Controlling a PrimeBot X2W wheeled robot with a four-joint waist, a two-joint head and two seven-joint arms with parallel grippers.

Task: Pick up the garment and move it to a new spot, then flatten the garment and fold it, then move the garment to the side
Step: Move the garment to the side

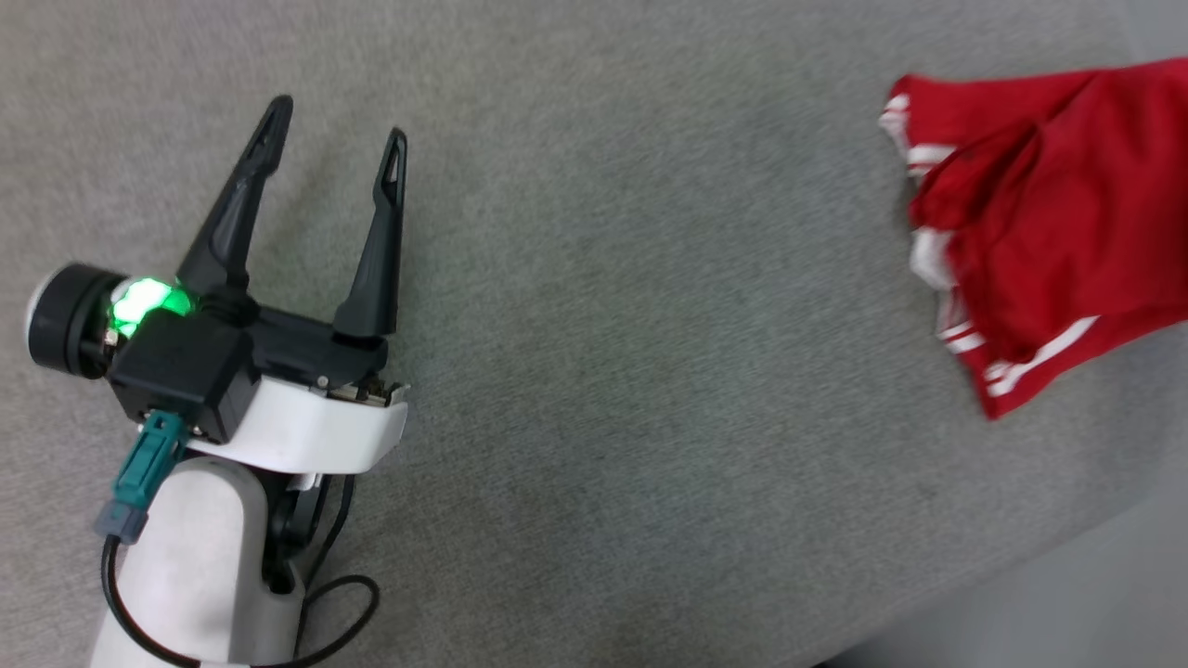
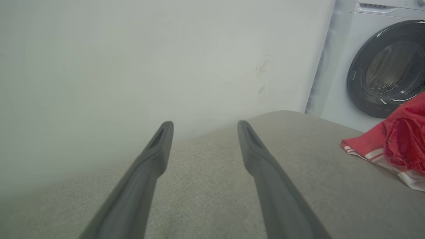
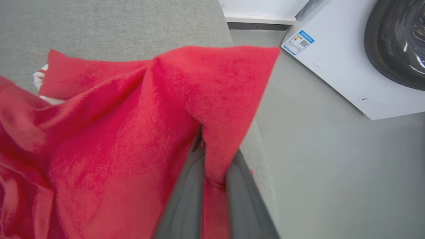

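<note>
The garment (image 1: 1039,223) is a red jersey with white stripe trim, bunched at the right edge of the grey table in the head view. It also lies at the right of the left wrist view, the garment (image 2: 395,146) rumpled on the cloth. My left gripper (image 1: 336,125) hovers open over bare table far to the garment's left, nothing between its fingers (image 2: 156,152). In the right wrist view my right gripper (image 3: 212,149) is shut on a raised fold of the garment (image 3: 132,132), which drapes over and hides its fingertips. Any lettering is hidden in the folds.
The grey fabric-covered table (image 1: 603,278) ends at a slanted edge at the lower right, with pale floor (image 3: 332,166) beyond. A white washing machine (image 2: 382,66) with a dark round door stands past the table's far end, beside a plain wall (image 2: 132,66).
</note>
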